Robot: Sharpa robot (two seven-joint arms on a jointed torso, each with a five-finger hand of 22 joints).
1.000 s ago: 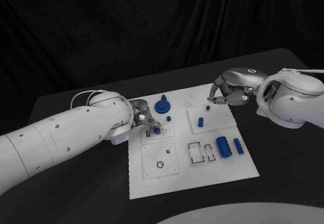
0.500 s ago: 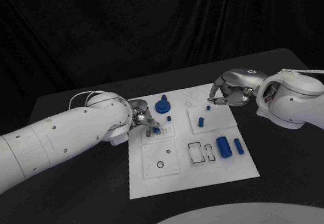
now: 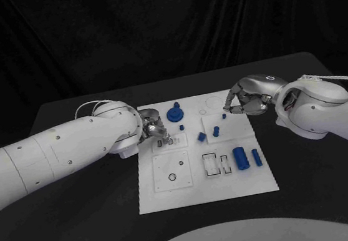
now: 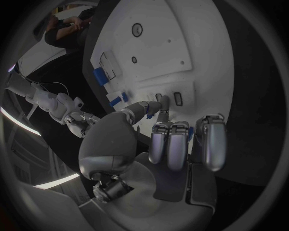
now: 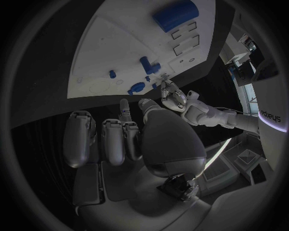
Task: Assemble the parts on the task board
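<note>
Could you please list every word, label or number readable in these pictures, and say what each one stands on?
"sharpa", or thereabouts, as it reads: dark letters on a white body panel at the rim of the right wrist view; too bent and small to be sure.
The task board carries black outlines only, no readable text.

A black table [image 3: 88, 199] stands before a dark curtain backdrop [image 3: 158, 28], its far edge meeting the hanging folds.

White arms [image 3: 52, 154], silver hands [image 3: 156, 131]
</note>
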